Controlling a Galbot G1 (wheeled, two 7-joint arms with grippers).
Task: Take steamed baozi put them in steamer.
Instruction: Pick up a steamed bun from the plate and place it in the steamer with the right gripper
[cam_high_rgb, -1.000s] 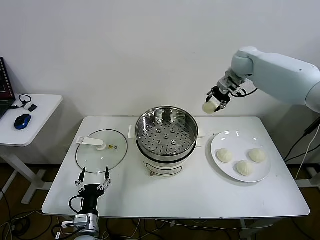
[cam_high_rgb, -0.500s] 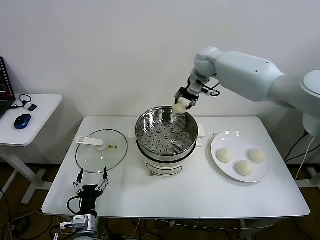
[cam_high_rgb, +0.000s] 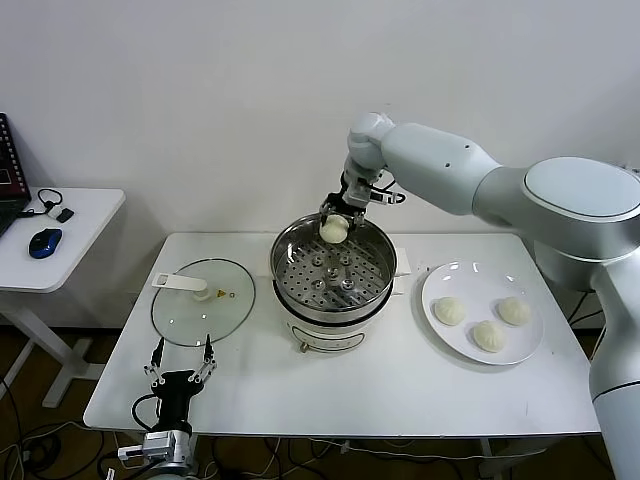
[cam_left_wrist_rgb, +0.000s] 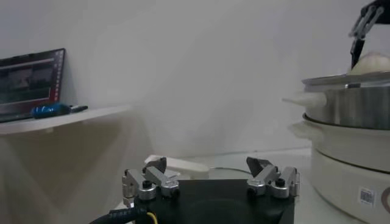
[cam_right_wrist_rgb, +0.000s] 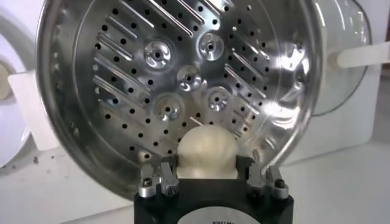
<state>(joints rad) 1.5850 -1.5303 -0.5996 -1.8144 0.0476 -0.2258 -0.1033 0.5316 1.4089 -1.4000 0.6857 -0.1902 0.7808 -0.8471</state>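
Observation:
One cream-white baozi hangs over the back rim of the shiny steel steamer, clamped between the jaws of my right gripper. The right wrist view shows that bun filling the right gripper, with the steamer's perforated floor below it. Three more baozi lie on the white plate to the steamer's right. My left gripper waits open near the table's front left edge, holding nothing, and it looks the same in the left wrist view.
A round glass lid with a white handle lies flat to the left of the steamer. A side desk at far left carries a blue mouse. The wall stands close behind the table.
My right arm has swung left from beside the plate to above the steamer's back rim and come lower, carrying the baozi. The left gripper has stayed where it was.

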